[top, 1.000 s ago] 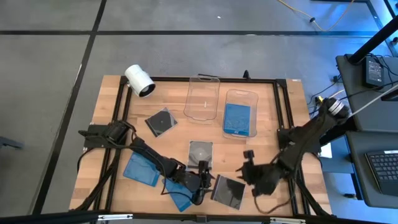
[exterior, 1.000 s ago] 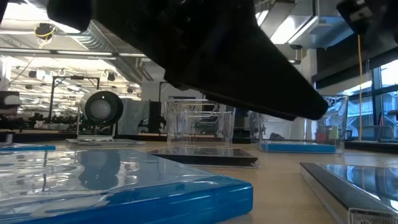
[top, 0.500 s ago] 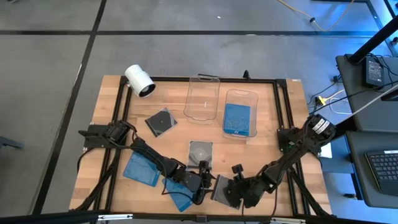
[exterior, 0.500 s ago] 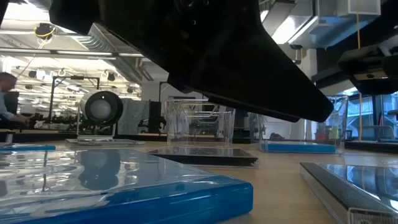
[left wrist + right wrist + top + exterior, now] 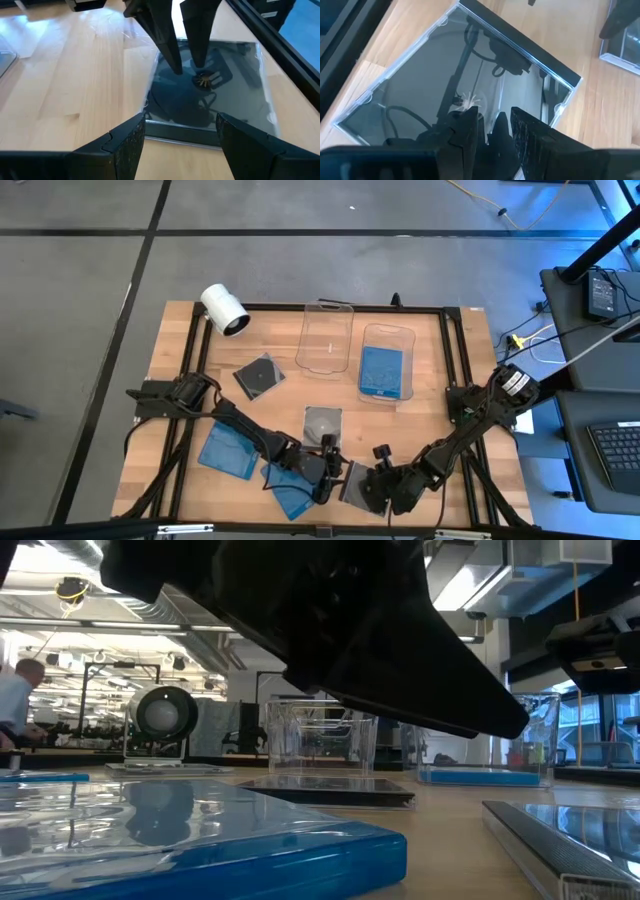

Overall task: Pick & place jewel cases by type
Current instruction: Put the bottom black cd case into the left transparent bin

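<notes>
A dark jewel case with a disc point(image 5: 352, 483) lies flat near the table's front edge. It also shows in the left wrist view point(image 5: 210, 95) and the right wrist view point(image 5: 445, 80). My left gripper point(image 5: 333, 472) is open a little above the table on the case's left. Its two fingers point(image 5: 127, 145) stand wide apart in front of the case's edge point(image 5: 180, 131), not touching it. My right gripper point(image 5: 368, 480) is over the case with its fingers close together, pointing down at its top face. My right gripper comes from above, slanting in from the table's right. Its partly open fingertips point(image 5: 176, 67) are just above the case's top face close to the disc hub point(image 5: 204, 80). The case lies flat on the table.
Two blue cases point(image 5: 228, 450) point(image 5: 290, 492) lie front left. Another dark case point(image 5: 258, 375) and a grey disc case point(image 5: 322, 423) lie mid-table. At the back stand an empty clear tub point(image 5: 327, 338), a tub with a blue case point(image 5: 385, 375) and a white cylinder point(image 5: 224, 310).
My right gripper has gone down and toward the table's left and near edges, from above the table to just above the dark case, and has then kept still. The case has not moved.
</notes>
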You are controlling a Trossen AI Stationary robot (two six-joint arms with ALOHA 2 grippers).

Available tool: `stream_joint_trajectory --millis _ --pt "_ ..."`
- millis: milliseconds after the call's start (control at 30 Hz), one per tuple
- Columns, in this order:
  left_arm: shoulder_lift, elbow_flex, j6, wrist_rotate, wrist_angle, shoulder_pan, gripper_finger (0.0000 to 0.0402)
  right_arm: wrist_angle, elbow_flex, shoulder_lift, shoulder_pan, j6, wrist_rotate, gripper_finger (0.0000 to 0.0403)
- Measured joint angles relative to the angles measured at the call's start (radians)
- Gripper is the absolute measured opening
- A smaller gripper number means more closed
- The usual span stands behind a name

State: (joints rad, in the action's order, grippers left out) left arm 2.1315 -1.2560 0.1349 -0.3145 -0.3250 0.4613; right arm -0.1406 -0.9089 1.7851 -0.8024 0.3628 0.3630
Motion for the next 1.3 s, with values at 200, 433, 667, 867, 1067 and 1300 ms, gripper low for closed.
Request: stream_joint_trajectory --millis 200,433,667,867,1067,1300 --pt "0.0 0.0 -0.001 0.003 0.0 -0.007 0.0239 0.0 0.0 0.0 0.0 0.007 0.0 0.012" --pt "0.0 0.0 -0.002 0.005 0.0 -0.006 0.0239 -0.001 0.0 0.007 0.0 0.029 0.0 0.012" --pt "0.0 0.0 -0.002 0.006 0.0 -0.006 0.0239 0.002 0.0 0.009 0.0 0.03 0.0 0.012" --pt "0.0 0.0 -0.007 0.006 0.0 -0.006 0.0239 0.0 0.0 0.009 0.0 0.026 0.0 0.012" --pt "0.0 0.0 -0.009 0.003 0.0 -0.006 0.0239 0.0 0.0 0.009 0.0 0.028 0.0 0.012" --pt "0.0 0.0 -0.009 0.003 0.0 -0.006 0.0239 0.002 0.0 0.009 0.001 0.031 0.0 0.012"
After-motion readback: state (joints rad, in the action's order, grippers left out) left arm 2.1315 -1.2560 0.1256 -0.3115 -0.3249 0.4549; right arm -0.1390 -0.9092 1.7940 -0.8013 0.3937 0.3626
